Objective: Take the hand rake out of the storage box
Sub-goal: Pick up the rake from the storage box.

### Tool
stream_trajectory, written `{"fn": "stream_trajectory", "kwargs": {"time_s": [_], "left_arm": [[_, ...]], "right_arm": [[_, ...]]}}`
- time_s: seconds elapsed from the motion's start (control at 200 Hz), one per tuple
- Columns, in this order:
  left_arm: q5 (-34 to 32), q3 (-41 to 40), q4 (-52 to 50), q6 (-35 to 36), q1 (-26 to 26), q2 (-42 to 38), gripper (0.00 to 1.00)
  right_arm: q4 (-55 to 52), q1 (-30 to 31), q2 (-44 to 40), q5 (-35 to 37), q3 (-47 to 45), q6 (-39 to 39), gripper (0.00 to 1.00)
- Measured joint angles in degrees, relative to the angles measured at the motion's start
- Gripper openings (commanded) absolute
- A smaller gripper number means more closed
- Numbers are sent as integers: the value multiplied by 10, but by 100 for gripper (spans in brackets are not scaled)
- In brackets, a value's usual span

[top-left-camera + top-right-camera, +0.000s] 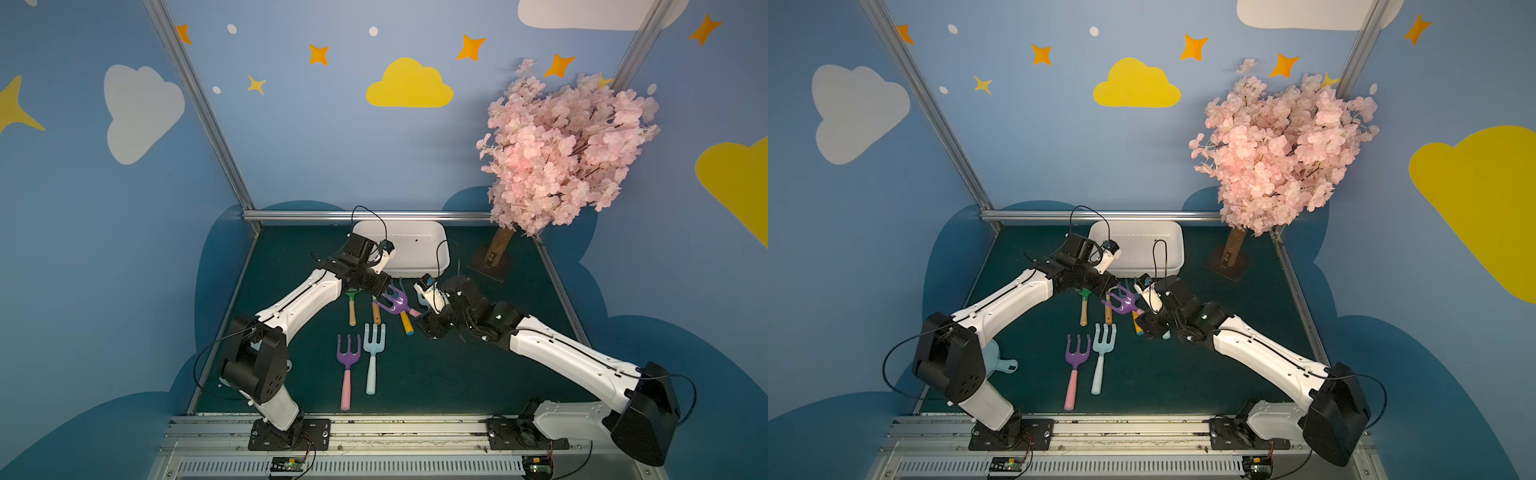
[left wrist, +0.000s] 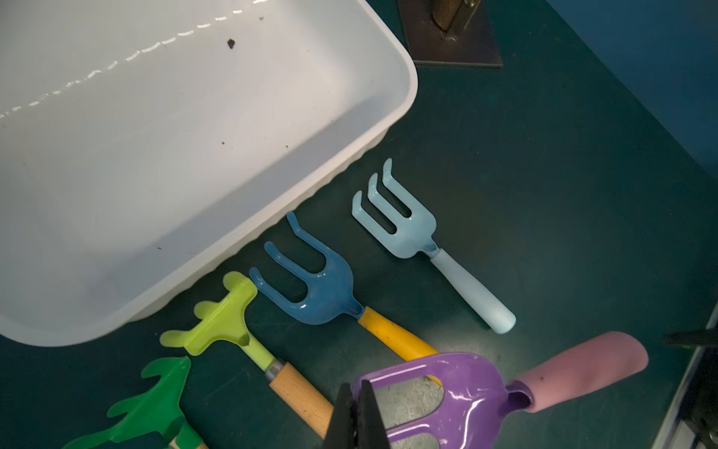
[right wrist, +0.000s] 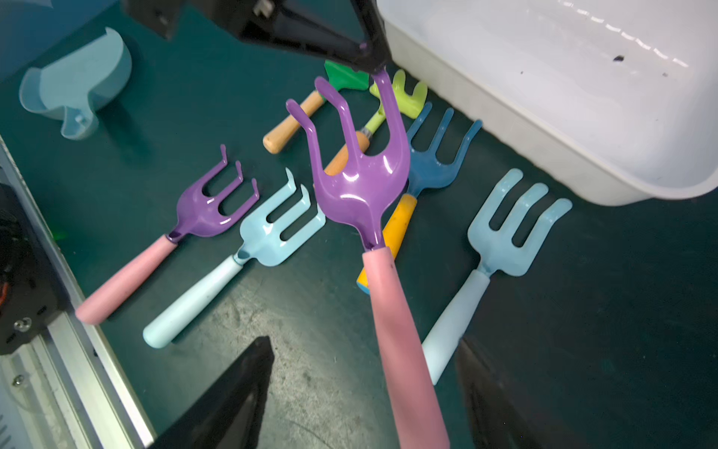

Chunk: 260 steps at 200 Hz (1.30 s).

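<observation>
Glossy purple 3-tine rake (image 3: 361,186), smooth pink hdl (image 3: 404,350)

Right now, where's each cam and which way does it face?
Top views: high in front, looking down on table; left arm, right arm show.
Left wrist: on left arm, faces box, held rake; shut left gripper shows.
Right wrist: on right arm, faces held rake; open right gripper, left gripper show.
Shared: wrist views show box, held rake.

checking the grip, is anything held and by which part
Left gripper pinches the purple hand rake by one tine tip; right gripper open around its pink handle.
</observation>
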Motion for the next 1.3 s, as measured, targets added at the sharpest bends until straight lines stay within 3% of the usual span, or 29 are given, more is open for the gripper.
{"fn": "stream_trajectory", "kwargs": {"time_s": [0.195,0.375,0.435,0.481,0.556,0.591,0.671,0.691,0.711,0.726,0.886,1.136,1.301], "left_arm": [[11,-28,-9,0,-8,-12,3],[22,-28,-13,-4,-13,-12,3],[26,-28,-14,-6,-14,-12,2],[28,-28,-14,-7,-14,-12,3],[38,-28,-3,-7,-15,-12,4],[40,-25,-2,-8,-18,-11,12],[43,-25,-7,-17,-19,-13,43],[43,-25,-7,-23,-19,-13,65],[44,-26,-6,-25,-18,-14,94],[43,-26,-5,-30,-18,-15,99],[41,-85,36,-78,3,-74,100],[-30,-269,172,-151,58,-297,100],[-63,-282,191,-165,60,-324,100]], "right_arm": [[-36,10,46,21,2,17,63],[-85,32,116,26,34,31,57],[-96,40,136,30,47,32,43],[-103,46,147,35,55,39,25],[-110,56,161,30,64,31,12],[-110,67,165,38,66,39,9],[-115,71,167,47,66,60,1],[-115,70,167,50,66,65,0],[-115,70,166,53,65,72,0],[-115,70,165,54,64,76,0],[-104,68,127,55,8,145,0],[-86,127,57,9,-129,284,0],[-76,150,69,-14,-136,333,0]]}}
